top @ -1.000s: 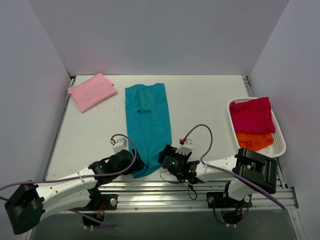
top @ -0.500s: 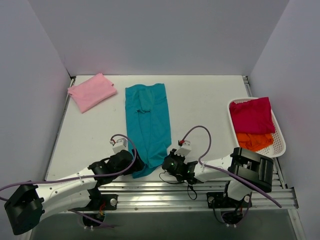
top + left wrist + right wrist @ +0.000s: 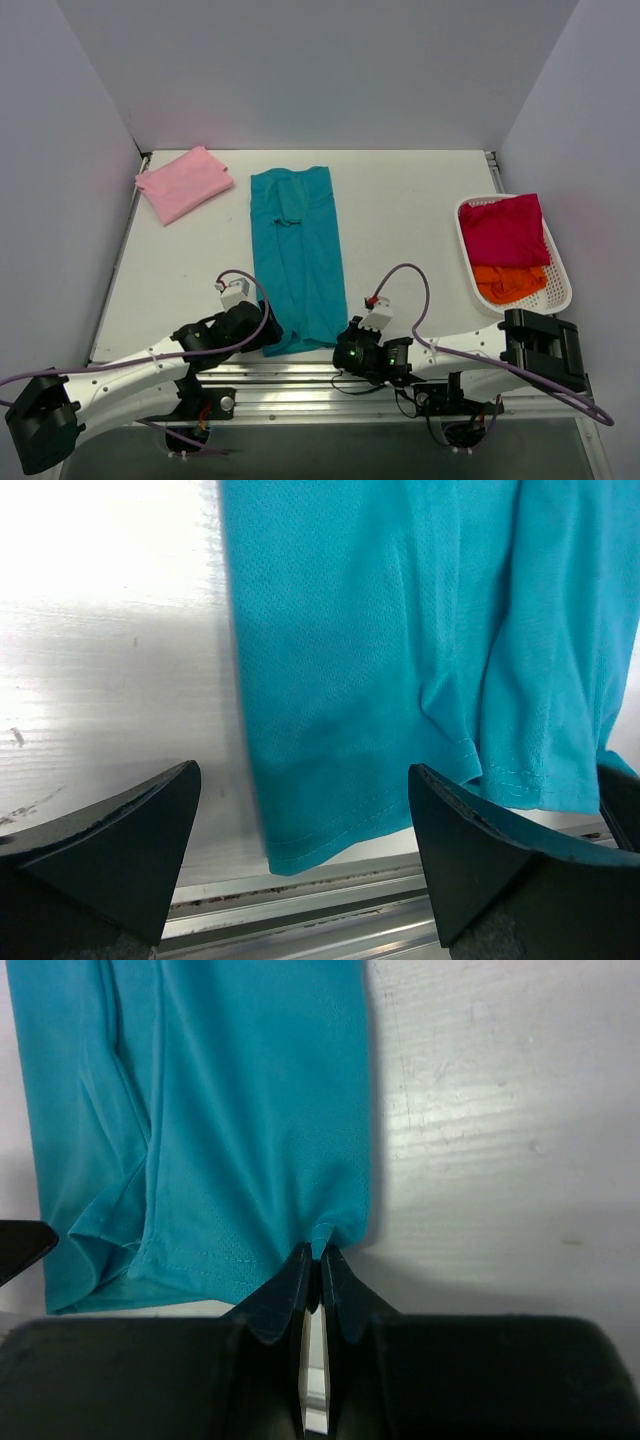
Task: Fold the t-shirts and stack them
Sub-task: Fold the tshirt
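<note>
The teal t-shirt (image 3: 295, 250) lies as a long narrow strip down the middle of the table, its hem at the near edge. My right gripper (image 3: 345, 343) is shut on a pinch of that hem near its right corner (image 3: 322, 1240). My left gripper (image 3: 268, 332) stands open at the hem's left corner (image 3: 310, 830), which lies flat between the wide-apart fingers (image 3: 120, 830) without touching them. A folded light pink t-shirt (image 3: 183, 182) rests at the far left. The magenta t-shirt (image 3: 505, 230) and the orange t-shirt (image 3: 508, 282) sit in a basket at the right.
The white basket (image 3: 562, 283) stands against the right wall. An aluminium rail (image 3: 330, 910) runs along the near table edge just under the hem. Grey walls close in the left, far and right sides.
My right gripper has gone from open to shut on the teal hem, and the right arm has drawn back toward the near edge. The left arm has barely shifted.
</note>
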